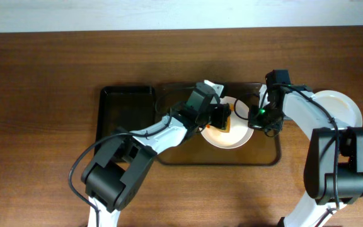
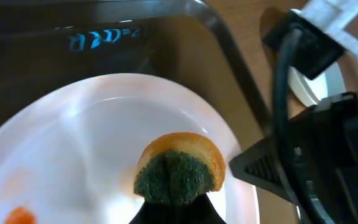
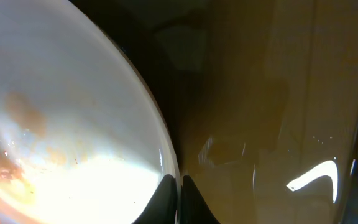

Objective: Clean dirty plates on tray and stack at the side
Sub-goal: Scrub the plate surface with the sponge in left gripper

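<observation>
Overhead, the tray [image 1: 263,152] sits centre-table, a smeared plate [image 1: 233,137] toward its 3 o'clock side. The right claw [image 3: 179,196] is pinched shut on that plate's 3 o'clock rim; the left claw [image 1: 222,117] clamps a sponge [image 2: 179,171] over it.

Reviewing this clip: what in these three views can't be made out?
Overhead: the left gripper and sponge cover much of the tray plate; remaining sauce unclear.
Overhead: the right arm overlaps the side plate; one plate or a stack, cannot tell.
Left wrist: the left fingers are cut off by the bottom edge, under the sponge.
Right wrist: glare washes out the tray plate's surface; right fingers mostly cut off below.
</observation>
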Robot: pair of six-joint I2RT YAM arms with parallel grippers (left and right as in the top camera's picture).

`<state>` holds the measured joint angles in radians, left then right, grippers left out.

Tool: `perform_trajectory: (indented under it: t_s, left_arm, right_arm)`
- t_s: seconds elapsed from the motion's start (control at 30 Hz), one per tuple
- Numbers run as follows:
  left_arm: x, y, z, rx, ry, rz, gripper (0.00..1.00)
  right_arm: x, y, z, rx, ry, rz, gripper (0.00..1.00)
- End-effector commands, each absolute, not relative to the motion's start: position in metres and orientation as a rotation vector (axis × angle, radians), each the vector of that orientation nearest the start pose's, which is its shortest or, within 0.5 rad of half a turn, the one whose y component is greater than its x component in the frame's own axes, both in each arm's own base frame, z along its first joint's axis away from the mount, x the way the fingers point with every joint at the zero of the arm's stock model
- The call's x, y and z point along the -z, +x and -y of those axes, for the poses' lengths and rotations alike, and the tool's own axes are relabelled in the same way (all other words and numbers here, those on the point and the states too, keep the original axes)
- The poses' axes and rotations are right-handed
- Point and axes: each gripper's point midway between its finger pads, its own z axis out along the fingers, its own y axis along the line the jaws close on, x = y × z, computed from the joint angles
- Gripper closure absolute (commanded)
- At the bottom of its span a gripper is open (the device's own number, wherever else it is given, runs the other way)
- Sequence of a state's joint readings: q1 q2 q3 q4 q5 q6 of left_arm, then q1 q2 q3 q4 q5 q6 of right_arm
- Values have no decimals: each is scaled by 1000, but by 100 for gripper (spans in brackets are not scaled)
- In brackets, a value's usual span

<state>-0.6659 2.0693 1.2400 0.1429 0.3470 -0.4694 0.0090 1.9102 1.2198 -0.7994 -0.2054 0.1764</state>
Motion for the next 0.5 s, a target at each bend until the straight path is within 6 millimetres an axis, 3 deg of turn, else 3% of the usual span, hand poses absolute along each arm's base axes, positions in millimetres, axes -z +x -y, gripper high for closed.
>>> perform_trajectory:
  t_s: [0.0, 0.07, 0.13, 0.2, 0.3, 0.33, 0.37, 0.43, 0.47]
  left_arm:
    - [-37, 390, 375, 962, 396, -2415, 100]
    - [-35, 384, 380, 1029, 372, -2437, 97]
    - [-50, 376, 395, 1166, 447, -2380, 97]
    - [-47, 377, 393, 1149, 437, -2388, 93]
    - [-44, 378, 391, 1122, 425, -2401, 59]
    - [-41, 377, 389, 1106, 442, -2410, 34]
    - [-38, 375, 388, 1091, 458, -2420, 34]
    - [-35, 372, 388, 1088, 460, -2438, 47]
    - [-34, 371, 387, 1086, 459, -2442, 49]
  right_arm:
    - [-5, 348, -41, -333, 236, -3080, 94]
    - [-5, 348, -41, -333, 236, -3080, 94]
    - [-5, 348, -41, -333, 236, -3079, 94]
    - [-5, 348, -41, -333, 236, -3080, 94]
    - [-5, 348, -41, -333, 236, -3080, 94]
    - [-5, 348, -41, -333, 236, -3080, 94]
    - [-5, 347, -41, -333, 236, -3081, 94]
    - [-5, 347, -41, -333, 236, -3081, 94]
    - [-5, 347, -41, -333, 236, -3081, 94]
